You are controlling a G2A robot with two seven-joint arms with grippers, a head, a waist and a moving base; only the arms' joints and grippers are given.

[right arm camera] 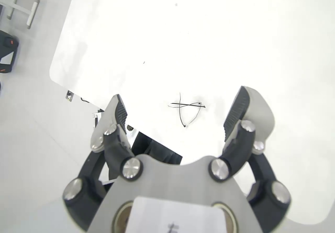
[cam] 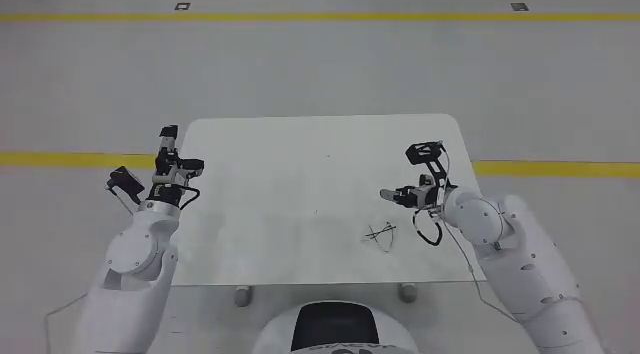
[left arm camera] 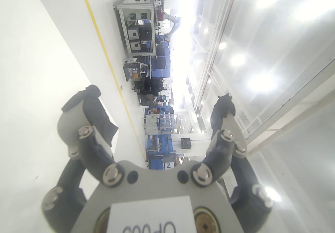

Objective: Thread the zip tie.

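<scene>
Several thin zip ties lie crossed in a loose loop on the white table [cam: 300, 174], near the front edge on the right. My right gripper [cam: 388, 194] hangs open just behind and beside them, above the surface. In the right wrist view the zip ties rest on the table [right arm camera: 183, 22] in the gap framed by the open right gripper [right arm camera: 180, 95], some way below it. My left gripper [cam: 167, 140] is at the table's left edge, open and holding nothing. In its own view the left gripper [left arm camera: 157, 95] faces out into the room.
The rest of the tabletop is bare white, with rounded corners [right arm camera: 56, 74]. Yellow floor lines [cam: 320, 17] run behind and beside the table. A dark device [right arm camera: 7, 53] sits on the floor off one table edge.
</scene>
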